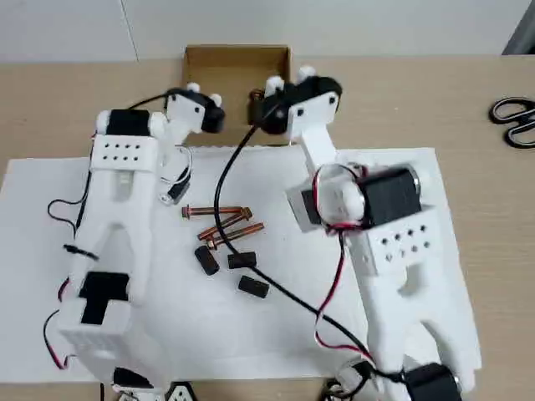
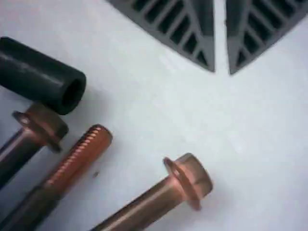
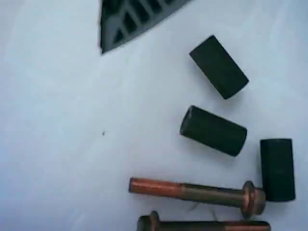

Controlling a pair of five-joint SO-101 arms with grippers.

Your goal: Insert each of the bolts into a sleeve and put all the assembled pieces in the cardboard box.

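Observation:
Three copper bolts [image 1: 221, 222] lie in a loose bunch on the white sheet, with three black sleeves [image 1: 242, 260] just in front of them, all separate. My left gripper [image 1: 177, 190] hangs close over the sheet beside the bolts. Its dark fingers [image 2: 192, 29] are all but shut with nothing between them, a short way from a bolt head [image 2: 187, 180] and an open-ended sleeve [image 2: 41, 82]. My right gripper [image 1: 257, 107] is held over the sheet to the right of the bolts. One of its fingers [image 3: 134, 19] shows above the sleeves [image 3: 213, 131] and two bolts [image 3: 192, 191].
The white sheet [image 1: 209, 334] covers the middle of the wooden table. Scissors [image 1: 514, 117] lie at the far right edge. A black cable [image 1: 226, 180] runs across the sheet, past the bolts and sleeves. The cardboard box stands at the back centre.

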